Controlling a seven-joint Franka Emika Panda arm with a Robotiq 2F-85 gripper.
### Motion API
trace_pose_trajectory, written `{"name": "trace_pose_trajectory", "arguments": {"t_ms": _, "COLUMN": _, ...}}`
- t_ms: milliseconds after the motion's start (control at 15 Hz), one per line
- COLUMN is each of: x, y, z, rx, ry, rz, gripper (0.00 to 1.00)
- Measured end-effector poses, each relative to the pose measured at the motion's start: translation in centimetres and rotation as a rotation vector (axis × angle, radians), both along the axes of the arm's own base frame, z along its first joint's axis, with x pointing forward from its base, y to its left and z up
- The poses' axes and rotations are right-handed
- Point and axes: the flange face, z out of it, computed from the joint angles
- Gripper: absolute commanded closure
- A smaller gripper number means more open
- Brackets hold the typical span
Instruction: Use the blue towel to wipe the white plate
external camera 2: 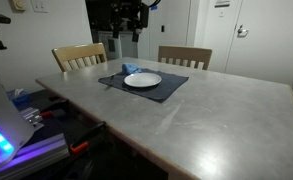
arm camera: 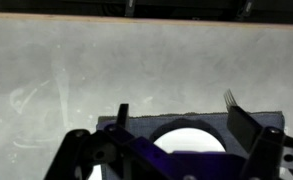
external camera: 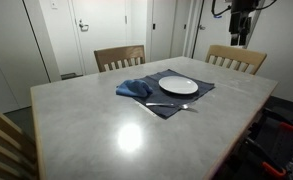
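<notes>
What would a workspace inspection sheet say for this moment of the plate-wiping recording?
Surface: grey table carrying a dark placemat.
Job's things: white plate on the placemat; blue towel crumpled beside it at the placemat's edge.
Clutter: fork lying on the placemat next to the plate.
Grippers: gripper raised well above the table, jaws open, holding nothing.
Cables: nothing seen on the table.
Surroundings: wooden chairs at the far side, closed door behind, lit equipment beside the table.
</notes>
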Motion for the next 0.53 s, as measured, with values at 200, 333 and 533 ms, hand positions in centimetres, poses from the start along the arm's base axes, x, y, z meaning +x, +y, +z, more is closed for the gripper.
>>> {"name": "trace_pose_trajectory", "arguments": {"t_ms": 200, "x": 1.8, "y": 1.4, "z": -1.8, "rx": -0.006, "ry": 0.003, "rz": 0.031, "gripper": 0.0}}
{"name": "trace_pose_trajectory", "arguments": {"t_ms": 333, "x": 2.9, "y": 2.0, "z": -2.6, "rx": -0.012, "ry": 0.001, "rz": 0.044, "gripper": 0.0}}
{"name": "trace_pose_trajectory", "arguments": {"t_ms": 533, "x": 4.4, "y": 2.6, "z": -3.2, "rx": -0.009, "ry": -0.013, "rz": 0.035, "gripper": 0.0}}
